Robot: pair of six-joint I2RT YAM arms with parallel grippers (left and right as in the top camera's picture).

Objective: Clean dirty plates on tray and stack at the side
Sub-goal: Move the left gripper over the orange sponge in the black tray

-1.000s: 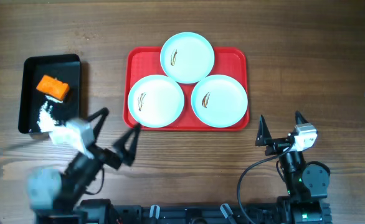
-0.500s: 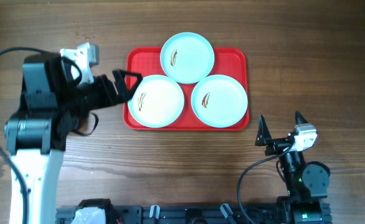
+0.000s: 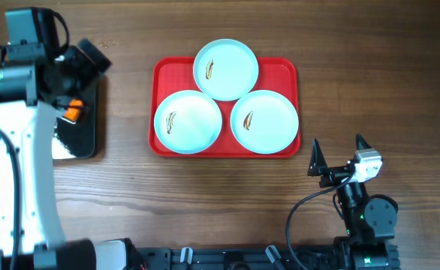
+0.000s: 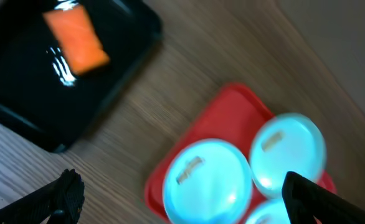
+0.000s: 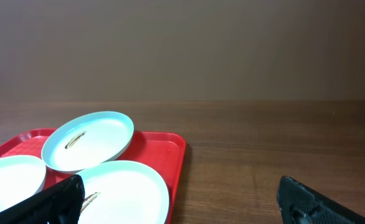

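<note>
Three pale plates lie on the red tray [image 3: 284, 69], each with a small brown smear: one at the back [image 3: 226, 69], one front left [image 3: 188, 121], one front right [image 3: 264, 121]. My left gripper [image 3: 92, 58] is open and empty, held high over the black bin, left of the tray. Its wrist view shows the tray [image 4: 232, 106] and plates [image 4: 207, 180] [image 4: 288, 152] below between the spread fingers [image 4: 64, 196]. My right gripper [image 3: 337, 144] is open and empty near the front edge, right of the tray. Its view shows the plates [image 5: 89, 140] [image 5: 123, 190] ahead on the left.
A glossy black bin [image 3: 81, 139] stands at the far left, partly hidden by my left arm. It holds an orange block [image 4: 76, 40]. Bare wood table [image 3: 370, 75] lies right of the tray.
My left arm has swung from the tray's front left corner back and left to over the black bin. The right arm, tray and plates have not moved.
</note>
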